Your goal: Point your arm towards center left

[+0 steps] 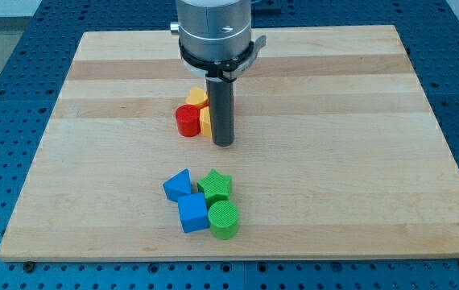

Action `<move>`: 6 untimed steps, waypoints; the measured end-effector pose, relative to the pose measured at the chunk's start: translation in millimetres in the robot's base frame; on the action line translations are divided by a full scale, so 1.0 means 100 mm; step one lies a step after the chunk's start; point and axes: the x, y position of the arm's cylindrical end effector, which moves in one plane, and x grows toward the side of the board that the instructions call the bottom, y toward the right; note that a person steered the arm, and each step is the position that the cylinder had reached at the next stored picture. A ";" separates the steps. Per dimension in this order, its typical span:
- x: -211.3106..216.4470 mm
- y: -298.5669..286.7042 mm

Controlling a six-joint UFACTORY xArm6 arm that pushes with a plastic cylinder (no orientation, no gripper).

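**A:** Start nearest the view's bottom: what do you have there?

**B:** You have a tight cluster of four: a green cylinder [223, 220], a blue cube [192, 213] touching it on the view's left, a green star [215, 186] just above, and a blue block [177, 185], wedge-like, beside the star. None of them matters for this job.

**A:** And further up?

**B:** My tip [224, 144] rests on the wooden board [358, 121] near its middle, just to the view's right of a second cluster: a red cylinder [187, 121], a yellow block [197, 97] behind it, and another yellow block [205, 121] touching or nearly touching the rod.

**A:** Is the rod holding anything?

**B:** No. It is a bare rod with nothing to clench or release; it can only push.

**A:** Which step are you in?

**B:** I judge the move is not yet done. The target, the bare centre-left area of the board [93, 129], lies well apart from the tip, towards the view's left.

**A:** What does the next move call for?

**B:** You need a leftward slide, but the red and yellow cluster sits right in that path. Skirt below it, or you will likely shove those blocks along.

**A:** Anything hard to read?

**B:** The rod hides part of one yellow block, so you cannot tell its shape. A sliver of red shows by the rod's right side; what it is, I cannot say.
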 end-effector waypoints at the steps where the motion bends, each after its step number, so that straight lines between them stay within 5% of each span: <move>1: 0.00 0.00; 5: 0.05 0.34; 6: 0.07 -0.17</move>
